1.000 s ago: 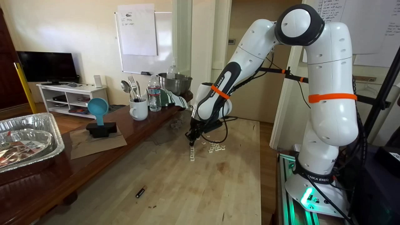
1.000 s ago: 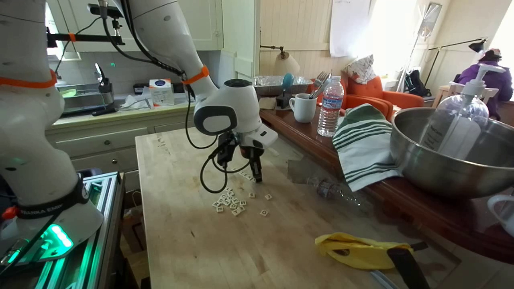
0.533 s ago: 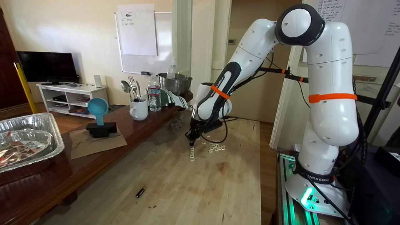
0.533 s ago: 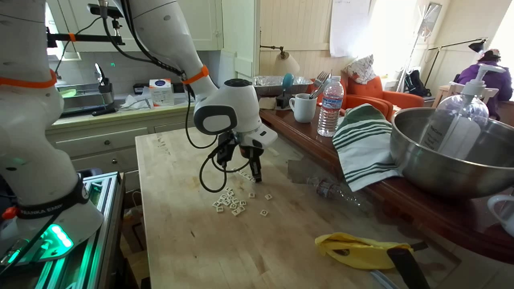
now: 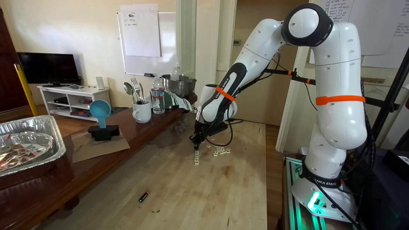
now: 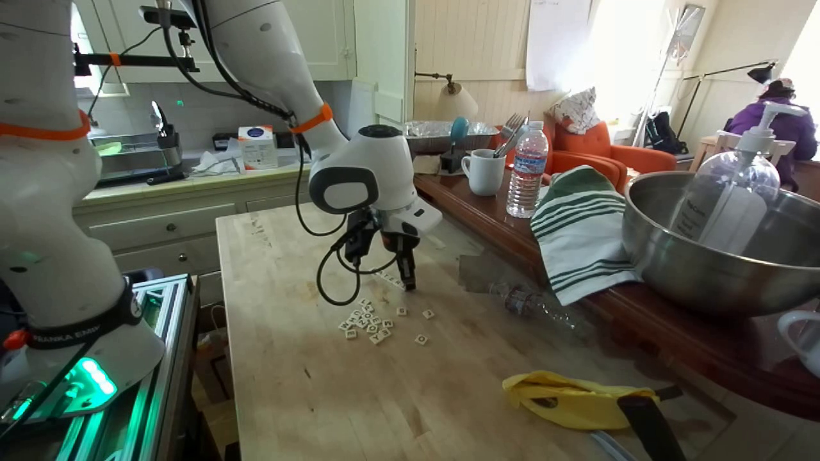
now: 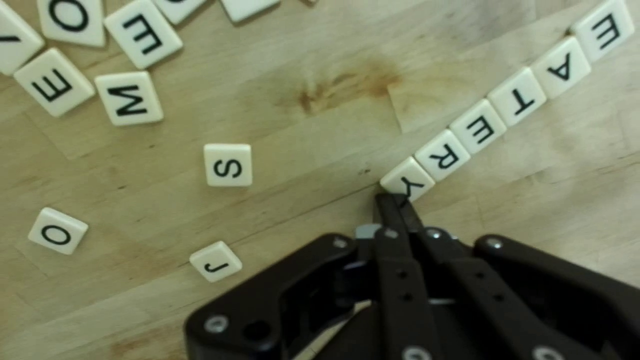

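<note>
Tool (image 7: pixel 396 200) slightly baseward at Y-tile (image 7: pixel 408 177)

From its base (image 5: pixel 303 191), where a green light (image 5: pixel 313 199) glows, the arm (image 5: pixel 337 60) rises almost upright, folds sharply at the dark-ringed elbow (image 5: pixel 305 24) and slopes down along the forearm (image 5: pixel 255 52) to a bulky, rounded white wrist (image 6: pixel 387 163). Beneath it the black gripper (image 7: pixel 394 200) points downward in both exterior views. In the wrist view its two slim fingers (image 7: pixel 402 285) lie side by side, their tips brought together, while the dark linkages (image 7: pixel 250 292) spread outward on either side.
</note>
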